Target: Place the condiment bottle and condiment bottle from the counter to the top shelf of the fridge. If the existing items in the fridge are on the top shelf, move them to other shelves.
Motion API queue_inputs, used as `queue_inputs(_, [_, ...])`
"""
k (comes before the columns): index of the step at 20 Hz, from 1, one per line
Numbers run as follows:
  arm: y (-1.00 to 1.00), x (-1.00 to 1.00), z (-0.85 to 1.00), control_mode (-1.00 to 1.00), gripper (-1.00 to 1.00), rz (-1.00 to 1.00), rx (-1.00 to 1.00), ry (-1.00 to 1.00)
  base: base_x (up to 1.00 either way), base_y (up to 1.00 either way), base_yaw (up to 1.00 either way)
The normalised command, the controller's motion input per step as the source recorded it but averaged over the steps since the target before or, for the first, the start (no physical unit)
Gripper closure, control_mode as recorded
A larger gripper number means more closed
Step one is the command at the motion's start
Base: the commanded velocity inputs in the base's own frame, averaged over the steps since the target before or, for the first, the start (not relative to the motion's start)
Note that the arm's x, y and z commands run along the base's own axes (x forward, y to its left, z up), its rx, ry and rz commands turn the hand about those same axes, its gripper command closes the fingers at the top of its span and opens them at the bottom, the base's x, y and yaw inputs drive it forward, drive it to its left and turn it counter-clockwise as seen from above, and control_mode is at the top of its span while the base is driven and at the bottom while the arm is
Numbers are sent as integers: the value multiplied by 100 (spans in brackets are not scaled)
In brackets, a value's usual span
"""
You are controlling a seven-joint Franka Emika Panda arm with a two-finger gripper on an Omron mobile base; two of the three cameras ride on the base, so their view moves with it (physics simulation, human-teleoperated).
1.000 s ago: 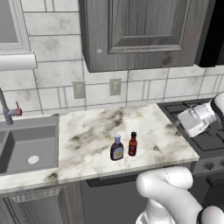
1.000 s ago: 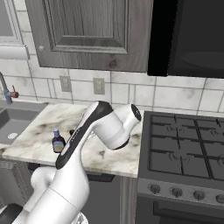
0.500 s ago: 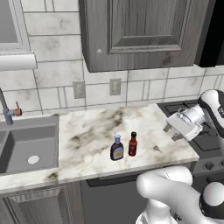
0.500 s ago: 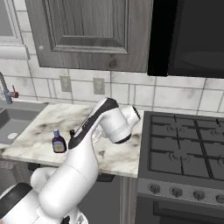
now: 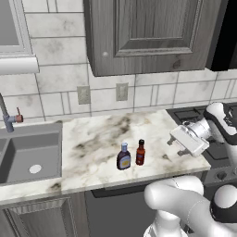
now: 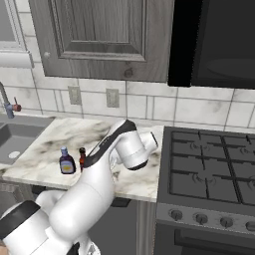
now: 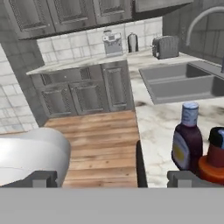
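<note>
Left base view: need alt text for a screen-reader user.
Two small bottles stand close together near the front edge of a marble counter: a dark sauce bottle with a white cap on the left, a red bottle with a dark cap on the right. The arm's open tool hangs to their right, touching neither. A sink sits at left.

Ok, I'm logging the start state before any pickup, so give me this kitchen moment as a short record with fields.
bottles: dark sauce bottle with white cap and red bottle with black cap, upright, side by side near the counter's front edge
counter: marble counter, between sink and stove
gripper: gripper open, holding nothing, above the counter's stove end
task progress: neither bottle picked up yet
</note>
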Motion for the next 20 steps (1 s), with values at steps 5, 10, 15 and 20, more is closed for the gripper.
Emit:
queue_inputs(5, [21, 3, -6, -100, -100, -3, 3, -2, 0, 0, 0])
queue_inputs(10, [17, 0, -9, -100, -100, -4, 1, 0, 0, 0, 0])
queue_inputs(15, [19, 9, -14, -100, -100, -5, 1, 0, 0, 0, 0])
queue_inputs(20, [13, 15, -17, -100, -100, -6, 3, 0, 0, 0, 0])
